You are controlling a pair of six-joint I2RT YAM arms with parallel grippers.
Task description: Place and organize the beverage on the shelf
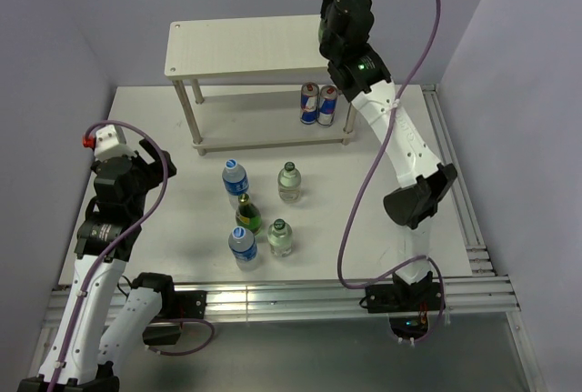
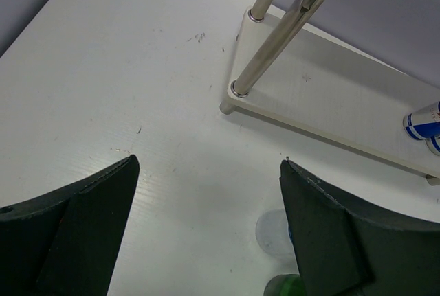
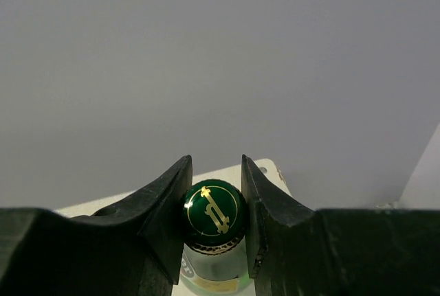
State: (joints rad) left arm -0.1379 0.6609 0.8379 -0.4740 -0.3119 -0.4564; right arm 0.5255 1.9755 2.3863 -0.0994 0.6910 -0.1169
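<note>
White desk (image 1: 164, 228) | shelf (image 1: 236, 46) at far side, two cans (image 1: 318, 104) on lower tier | right pincer (image 3: 214, 172) clamped on green-capped bottle (image 3: 214, 210), seemingly over top tier's right end | left pincer (image 2: 210, 165) wide, empty

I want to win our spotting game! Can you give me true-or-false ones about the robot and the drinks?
1. Two cans stand on the shelf's lower board. True.
2. The right gripper grips a bottle with a green cap. True.
3. The left gripper holds a bottle. False: it is open and empty.
4. Three bottles stand on the table. False: five stand there.
</note>
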